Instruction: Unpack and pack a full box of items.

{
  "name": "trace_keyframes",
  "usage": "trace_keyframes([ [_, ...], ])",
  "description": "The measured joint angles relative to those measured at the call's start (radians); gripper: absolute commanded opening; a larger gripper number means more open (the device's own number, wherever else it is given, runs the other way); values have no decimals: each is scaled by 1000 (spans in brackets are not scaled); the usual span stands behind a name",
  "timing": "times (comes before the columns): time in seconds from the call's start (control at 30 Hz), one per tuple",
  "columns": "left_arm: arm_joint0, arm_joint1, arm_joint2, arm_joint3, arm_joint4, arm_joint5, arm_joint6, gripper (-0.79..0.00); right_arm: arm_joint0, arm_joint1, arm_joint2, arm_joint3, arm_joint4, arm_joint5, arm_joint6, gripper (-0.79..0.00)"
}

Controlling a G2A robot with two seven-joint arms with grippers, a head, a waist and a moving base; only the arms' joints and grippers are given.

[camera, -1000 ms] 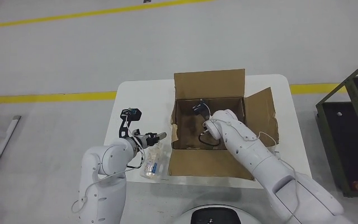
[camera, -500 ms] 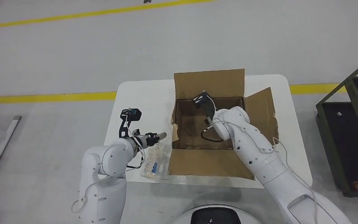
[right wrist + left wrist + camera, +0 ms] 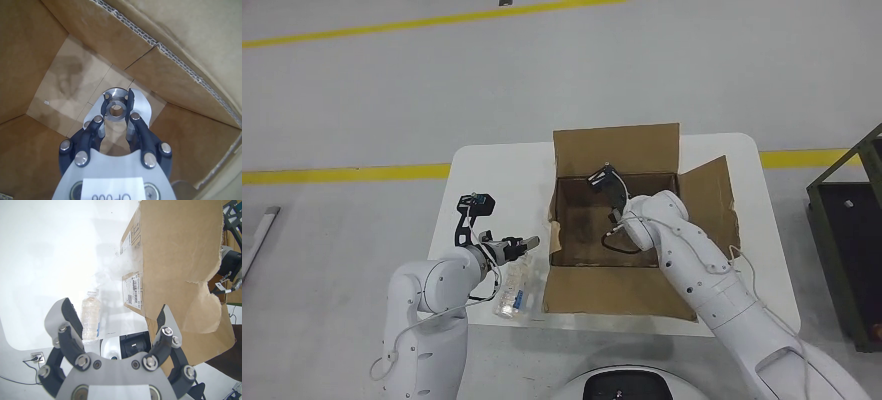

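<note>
Over the last second the right arm has risen a little way off the box floor; in the last half second it has held position. The left arm and the bottle have not shifted.

Left side: the left gripper (image 3: 527,243) (image 3: 115,311) hangs above the table (image 3: 492,170), fingers spread apart and holding nothing. Just beside it, a clear bottle (image 3: 512,295) (image 3: 90,317) lies on its side on the table, outside the box and near its outer wall.

Centre: the box (image 3: 612,150) (image 3: 170,256) stands open, flaps folded outward.

Right side: the right gripper (image 3: 602,180) (image 3: 117,97) is inside the box near the far wall, fingers clamped on the hub of a metal flange (image 3: 115,92), held clear of the floor.

Progress, as a judgement: unpacking looks close to finished. One item is out, one is in hand, and the visible part of the box floor is bare. Setting the flange down and the whole repacking stage remain.

View comparison: the top view gives the layout of both arms but leaves the box interior dark. The right wrist view supplies the grasp and the floor. The left wrist view supplies the bottle's pose and the box's labelled outer wall.
</note>
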Motion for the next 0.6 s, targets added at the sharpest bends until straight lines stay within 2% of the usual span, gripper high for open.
trace_keyframes([
  [0.17,0,0,0,0,0,0,0,0,-41,15,50,-111,7,-31,-20,-785],
  [0.5,0,0,0,0,0,0,0,0,-216,56,174,-498,3,-115,67,-785],
  [0.6,0,0,0,0,0,0,0,0,-244,61,186,-558,6,-129,84,-785],
])
